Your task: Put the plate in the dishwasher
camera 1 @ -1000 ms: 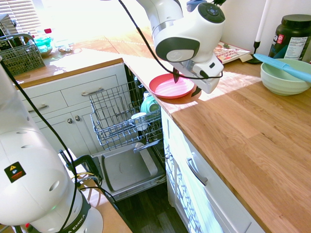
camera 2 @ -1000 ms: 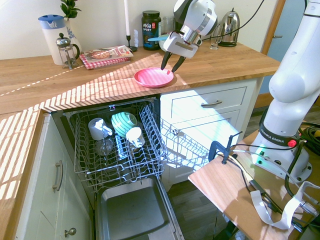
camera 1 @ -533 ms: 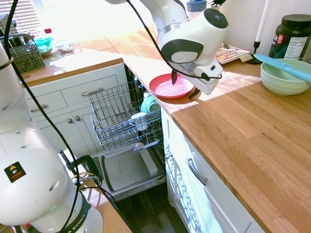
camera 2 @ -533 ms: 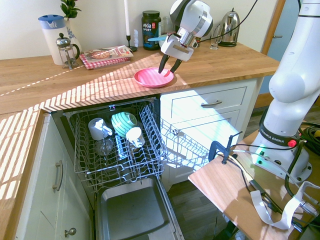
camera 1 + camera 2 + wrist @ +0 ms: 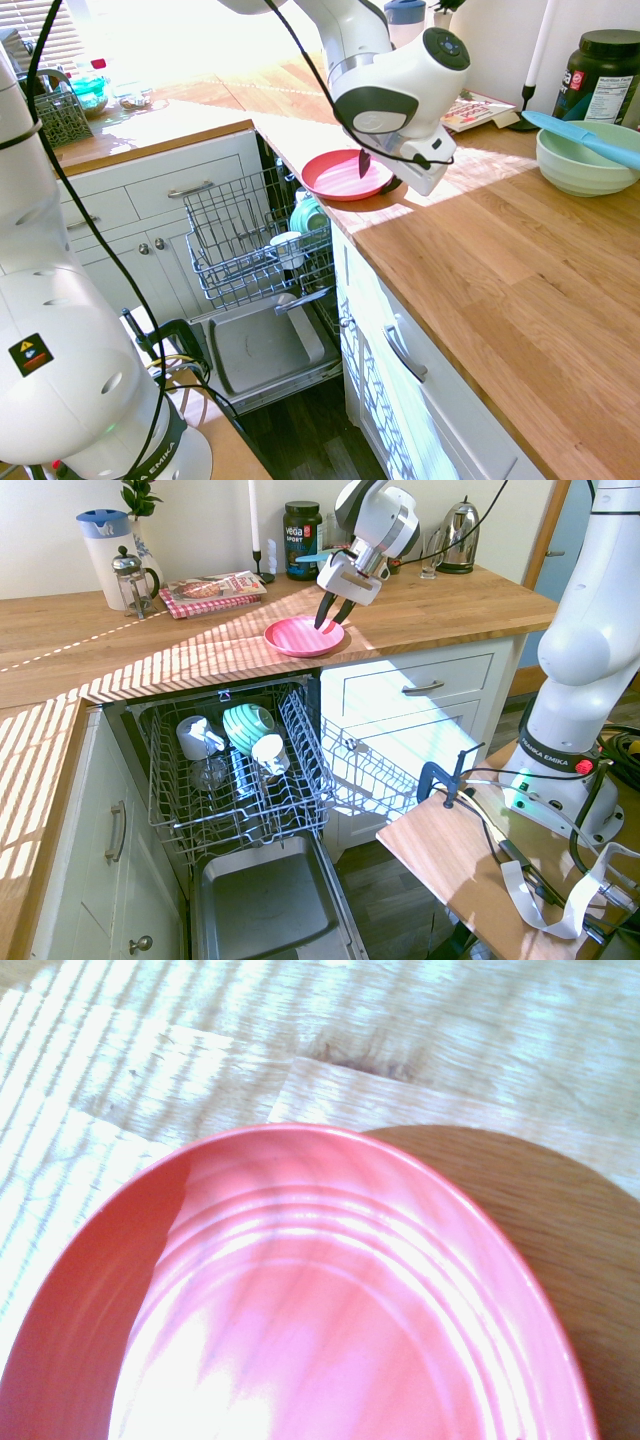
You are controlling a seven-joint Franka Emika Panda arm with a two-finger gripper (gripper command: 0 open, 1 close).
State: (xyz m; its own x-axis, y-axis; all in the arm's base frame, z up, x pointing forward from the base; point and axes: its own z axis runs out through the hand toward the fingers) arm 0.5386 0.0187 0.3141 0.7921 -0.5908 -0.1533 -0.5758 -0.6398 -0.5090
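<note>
Plate (image 5: 342, 174) lies flat on the wooden tabletop (image 5: 520, 270) near its edge, straight under my claw (image 5: 330, 611), whose fingers are spread apart, one tip over the plate's inside and the other by its rim; I cannot tell if they touch it. Below the edge the dishwasher (image 5: 250, 780) stands open, rack pulled out with a teal cup (image 5: 246, 726) and white cups in it. Farther along the tabletop sits a green bowl (image 5: 585, 158).

Sunlit wooden tabletop (image 5: 200, 645) carries the plate (image 5: 303, 637) near its front edge; behind the plate a dark jar (image 5: 302, 540), beside it a magazine (image 5: 215, 588) and kettle (image 5: 460, 538).
</note>
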